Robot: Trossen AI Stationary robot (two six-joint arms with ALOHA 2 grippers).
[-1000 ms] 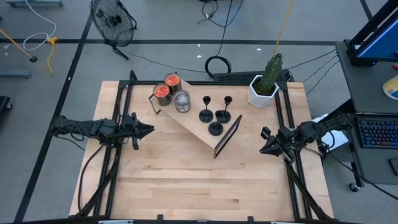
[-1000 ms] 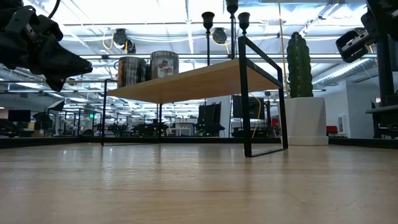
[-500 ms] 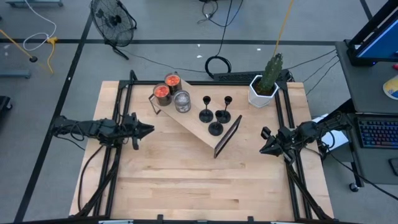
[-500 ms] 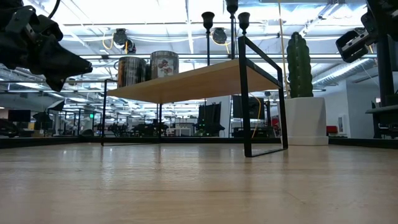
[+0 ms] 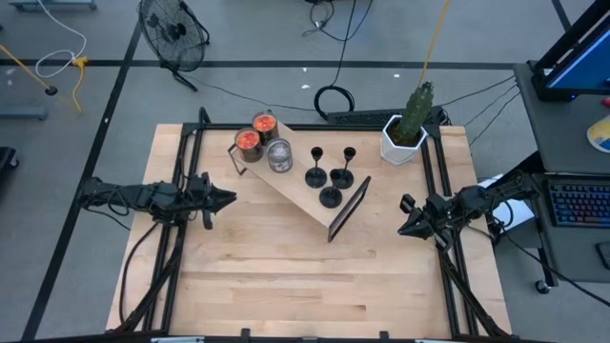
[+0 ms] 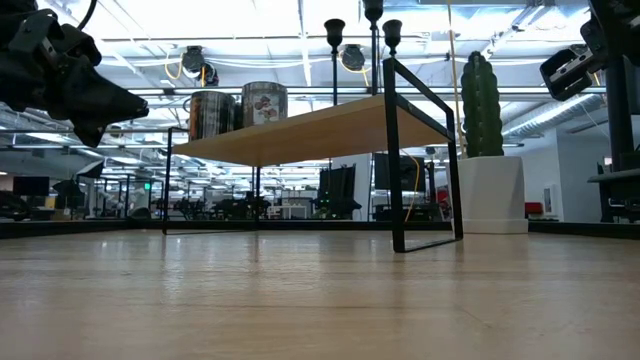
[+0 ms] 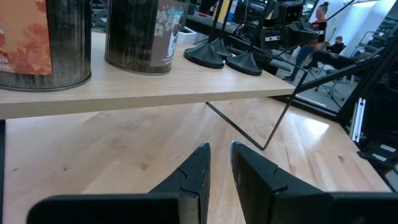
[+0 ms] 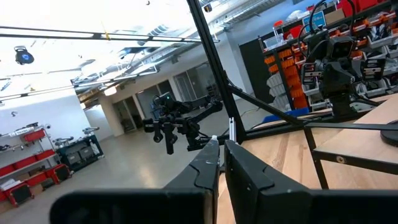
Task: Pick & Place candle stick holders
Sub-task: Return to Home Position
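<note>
Three black candle stick holders (image 5: 330, 176) stand by their round bases on a slanted wooden shelf (image 5: 305, 195) at the table's far middle; their tops show in the low view (image 6: 372, 20), their bases in the left wrist view (image 7: 221, 56). My left gripper (image 5: 232, 199) hovers left of the shelf, its fingers nearly together and empty (image 7: 217, 163). My right gripper (image 5: 402, 227) waits at the table's right, nearly closed and empty (image 8: 221, 149).
Two jars with orange filling (image 5: 255, 134) and a silvery-grey jar (image 5: 279, 155) stand on the shelf's left end. A cactus in a white pot (image 5: 408, 129) stands at the far right. Bare wooden table (image 5: 286, 276) lies toward the near edge.
</note>
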